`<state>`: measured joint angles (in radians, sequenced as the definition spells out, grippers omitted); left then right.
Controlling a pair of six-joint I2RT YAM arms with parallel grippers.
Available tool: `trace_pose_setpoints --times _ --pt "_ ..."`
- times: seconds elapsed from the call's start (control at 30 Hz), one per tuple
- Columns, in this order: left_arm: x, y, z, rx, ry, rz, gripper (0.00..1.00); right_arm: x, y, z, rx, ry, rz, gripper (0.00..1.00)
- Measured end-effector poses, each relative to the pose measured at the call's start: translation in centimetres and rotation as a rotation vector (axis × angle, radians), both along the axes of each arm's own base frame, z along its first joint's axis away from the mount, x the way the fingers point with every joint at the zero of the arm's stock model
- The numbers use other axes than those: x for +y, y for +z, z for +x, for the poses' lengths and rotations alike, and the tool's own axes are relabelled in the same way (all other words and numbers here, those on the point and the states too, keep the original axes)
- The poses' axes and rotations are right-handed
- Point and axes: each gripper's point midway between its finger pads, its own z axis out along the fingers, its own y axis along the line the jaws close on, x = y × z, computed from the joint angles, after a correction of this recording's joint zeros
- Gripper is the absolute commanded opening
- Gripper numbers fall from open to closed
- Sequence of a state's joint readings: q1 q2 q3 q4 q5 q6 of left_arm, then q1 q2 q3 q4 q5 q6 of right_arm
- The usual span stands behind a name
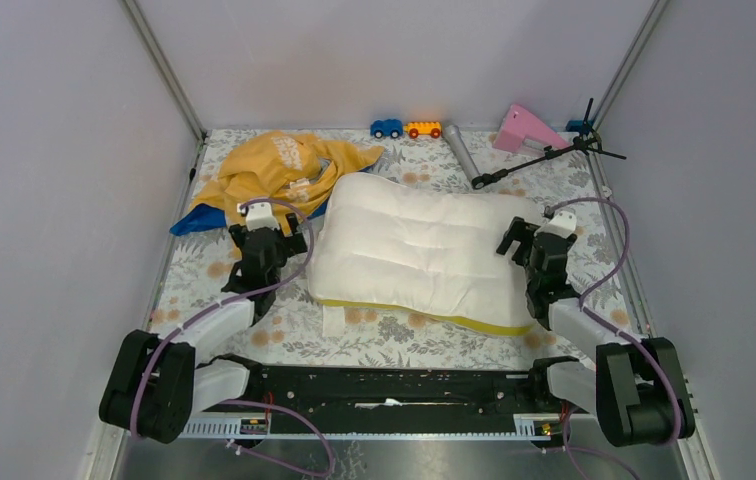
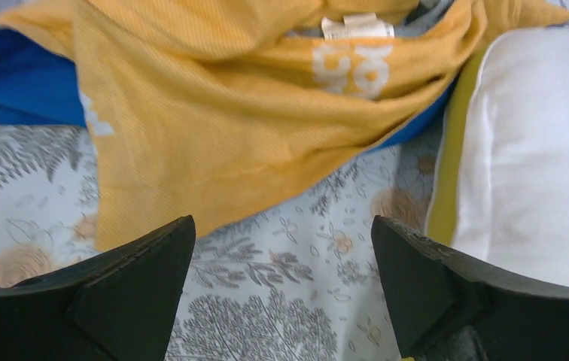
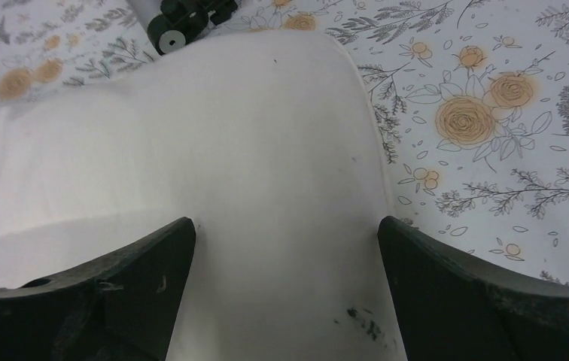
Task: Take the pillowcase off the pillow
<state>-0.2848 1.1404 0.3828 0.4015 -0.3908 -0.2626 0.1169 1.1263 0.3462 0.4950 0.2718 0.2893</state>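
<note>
Left pincer (image 2: 281, 226) wide, beside pillowcase (image 2: 214, 128) | right pincer (image 3: 285, 223) wide, over pillow (image 3: 251, 135)

Right tool (image 3: 285, 226): jaws spread wide, nothing between them. Both black fingers (image 3: 108, 289) sit in the bottom corners of the view, over the pillow (image 3: 214, 150); can't tell if they touch it. Pillow is plain white and fills centre and left, with a rounded corner toward top right and a seamed edge running down its right side. A few dark specks (image 3: 358, 320) on the fabric near the right-hand finger. Floral worktop (image 3: 492, 113), orange roses and grey leaves, shows right of the pillow and along the top. Black round-ended hardware (image 3: 180, 22) lies top left, just past the pillow's far edge; can't identify it.
</note>
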Motion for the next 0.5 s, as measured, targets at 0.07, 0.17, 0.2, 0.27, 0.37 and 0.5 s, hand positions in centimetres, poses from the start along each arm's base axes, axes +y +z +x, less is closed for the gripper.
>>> trace_pose_setpoints --times 0.07,0.17,0.2,0.27,0.37,0.5 --pt "0.5 0.7 0.4 -0.038 0.013 0.032 0.96 -0.3 -0.9 -0.3 -0.025 0.030 -0.067 0.95" --pt "1.2 0.9 0.4 -0.137 0.017 0.068 0.96 -0.4 -1.7 -0.4 -0.055 0.070 -0.134 0.98" --pt "1.6 -0.1 -0.1 -0.150 0.019 0.084 0.95 -0.3 -1.8 -0.2 -0.063 0.080 -0.149 0.99" --pt "2.4 -2.8 -1.2 -0.090 0.021 0.121 0.94 -0.3 -1.7 0.2 -0.089 0.088 -0.171 1.00" --pt "3.0 -3.7 -1.3 -0.070 0.023 0.154 0.93 -0.5 -1.8 0.6 -0.119 0.098 -0.207 1.00" --pt "3.0 -2.0 0.3 -0.138 0.016 0.166 0.91 -0.6 -1.9 1.2 -0.169 0.094 -0.237 1.00"
